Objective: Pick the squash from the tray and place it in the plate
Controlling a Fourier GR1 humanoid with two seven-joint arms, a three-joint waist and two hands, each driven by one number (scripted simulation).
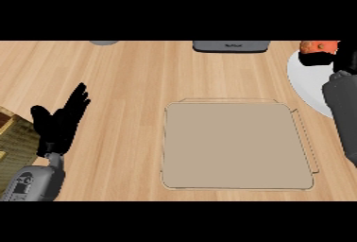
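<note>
The beige tray (237,146) lies flat in the middle of the wooden counter with nothing on it. At the right edge a white plate (303,82) is partly cut off by the view. My right hand (319,59) is at the top right, over the plate's far side, its fingers curled round the orange squash (320,46); only a small part of the squash shows above them. My right forearm crosses the plate. My left hand (59,123) rests open at the left, fingers pointing up, well away from the tray.
A dark grey appliance (230,46) sits at the far edge behind the tray. A small grey round thing (105,42) shows at the top left. A brown woven object (10,137) pokes in at the left edge beside my left hand.
</note>
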